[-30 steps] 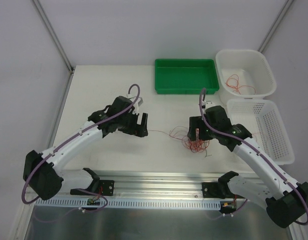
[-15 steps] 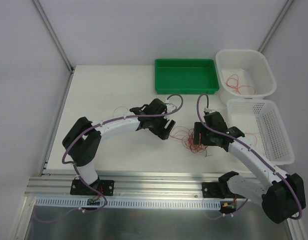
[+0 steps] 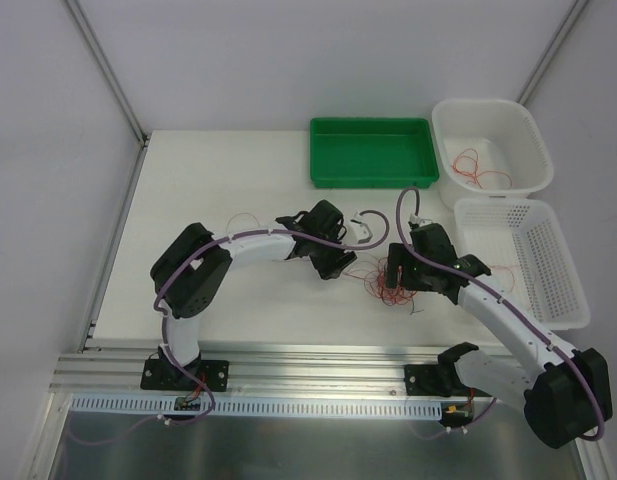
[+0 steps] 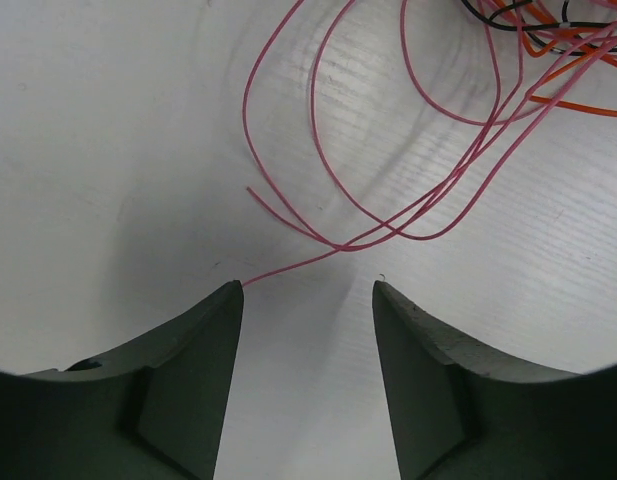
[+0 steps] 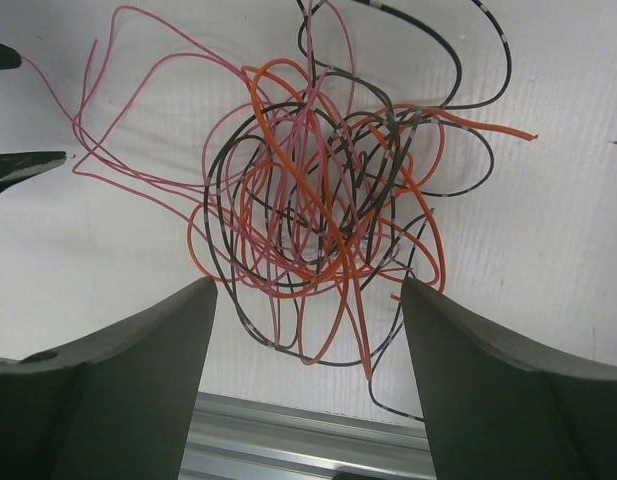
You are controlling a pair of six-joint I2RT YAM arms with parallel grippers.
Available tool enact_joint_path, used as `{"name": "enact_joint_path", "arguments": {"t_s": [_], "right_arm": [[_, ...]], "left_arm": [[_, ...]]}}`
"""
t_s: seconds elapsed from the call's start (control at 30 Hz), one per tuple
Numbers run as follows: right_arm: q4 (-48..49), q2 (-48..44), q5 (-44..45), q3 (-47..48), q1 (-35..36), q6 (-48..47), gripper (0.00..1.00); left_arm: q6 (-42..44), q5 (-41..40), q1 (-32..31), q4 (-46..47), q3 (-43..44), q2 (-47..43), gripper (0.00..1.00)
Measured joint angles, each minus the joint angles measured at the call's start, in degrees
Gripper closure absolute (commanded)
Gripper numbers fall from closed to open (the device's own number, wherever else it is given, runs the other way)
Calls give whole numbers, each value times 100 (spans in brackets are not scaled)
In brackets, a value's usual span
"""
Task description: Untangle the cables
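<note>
The cables [image 3: 376,279] lie in one tangle of orange, pink and black wires on the white table between my two grippers. In the right wrist view the tangle [image 5: 328,190] lies just beyond my right gripper [image 5: 308,285], which is open and empty above it. My left gripper [image 3: 338,263] is at the tangle's left edge. In the left wrist view it [image 4: 306,287] is open and empty, pink loops [image 4: 388,190] lie ahead of it, and one pink wire end reaches its left fingertip [image 4: 228,300]. My left fingertips [image 5: 23,168] show at the left edge of the right wrist view.
A green tray [image 3: 370,178] stands at the back. A white tub [image 3: 491,110] at the back right holds red wires [image 3: 475,168]. A white perforated basket [image 3: 533,285] stands right of the right arm. A stray red wire [image 3: 244,218] lies by the left arm. An aluminium rail [image 3: 318,362] runs along the table's front edge.
My left arm has swung right, bringing its gripper from the table's middle-left up to the tangle's left edge. My right gripper has shifted slightly towards the tangle.
</note>
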Motion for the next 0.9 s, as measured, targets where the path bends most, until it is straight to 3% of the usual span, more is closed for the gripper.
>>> {"name": "enact_joint_path", "arguments": {"t_s": [0.23,0.33,0.37,0.5,0.73,0.9], "right_arm": [[46,-66,-48,-13,-55,0,22],[103,-37,-131,-44,-59,2,23],[138,-17,-146,-66,-59,2,23],[247,131,-258,-96,-66,9,23],[474,389,-424,-101,-68,63,23],[549,402,-428,-201,-68,72,23]], "left_arm": [[267,343,0,46,114,306,58],[293,407,0,90,140,376,75],[295,431,0,105,144,389,86],[308,474,-4,116,144,400,100],[295,444,-4,168,33,354,100],[50,-42,0,313,-221,173,100]]}}
